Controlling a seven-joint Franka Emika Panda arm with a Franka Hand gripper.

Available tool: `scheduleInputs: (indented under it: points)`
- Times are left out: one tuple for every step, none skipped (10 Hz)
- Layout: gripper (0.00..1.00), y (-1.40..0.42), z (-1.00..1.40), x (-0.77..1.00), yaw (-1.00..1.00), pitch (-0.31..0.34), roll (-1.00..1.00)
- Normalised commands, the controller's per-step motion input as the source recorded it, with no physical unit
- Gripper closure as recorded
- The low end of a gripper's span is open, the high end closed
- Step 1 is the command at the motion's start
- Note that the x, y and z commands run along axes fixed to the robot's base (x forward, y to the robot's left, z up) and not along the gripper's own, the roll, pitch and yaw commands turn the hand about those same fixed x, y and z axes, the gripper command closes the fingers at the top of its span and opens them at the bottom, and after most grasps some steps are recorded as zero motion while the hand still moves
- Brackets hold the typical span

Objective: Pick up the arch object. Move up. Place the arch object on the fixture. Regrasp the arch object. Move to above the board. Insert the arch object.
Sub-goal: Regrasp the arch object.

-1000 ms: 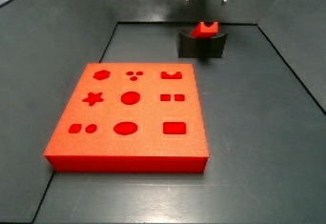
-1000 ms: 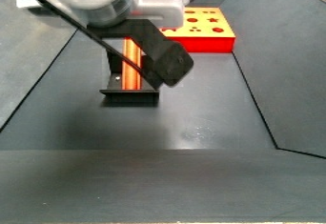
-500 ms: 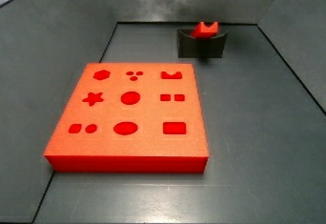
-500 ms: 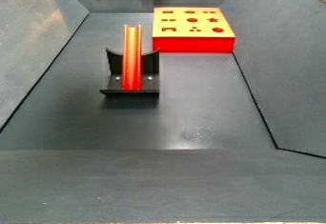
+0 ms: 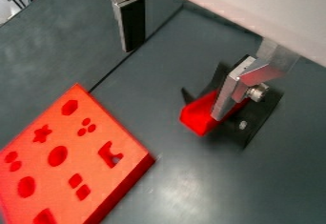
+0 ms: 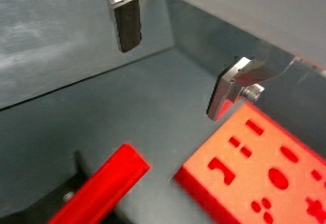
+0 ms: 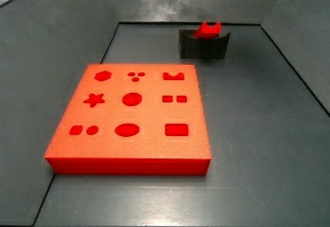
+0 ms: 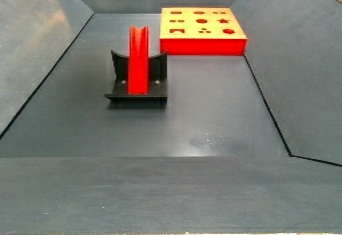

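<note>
One red arch object [image 8: 138, 57] lying in the fixture [image 8: 136, 89], long way pointing toward the board [image 8: 202, 31], gripper [image 5: 192, 47] high above, fingers wide apart, holding nothing.

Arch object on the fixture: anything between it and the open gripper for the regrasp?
Nothing visible. The arch object rests on the fixture uncovered; the gripper is above it, fingers apart and empty.

Gripper [image 5: 182, 49] jaws wide apart, high above fixture [image 8: 138, 81]; floor btwn fixture & board [image 8: 202, 31] free.
</note>
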Motion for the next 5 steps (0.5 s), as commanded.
scheduleInputs:
  points:
    - [0.0,-0.05,0.05,-0.03,0.04,0.0,1.0]
    - [0.0,-0.04,0.02,-0.02,0.04,-0.005,1.0]
    - [0.0,-0.04,0.01,-0.01,0.04,-0.008,1.0]
    - [0.0,-0.03,0.02,-0.01,0.04,-0.011,1.0]
    - [0.0,-0.02,0.01,-0.01,0.04,-0.01,1.0]
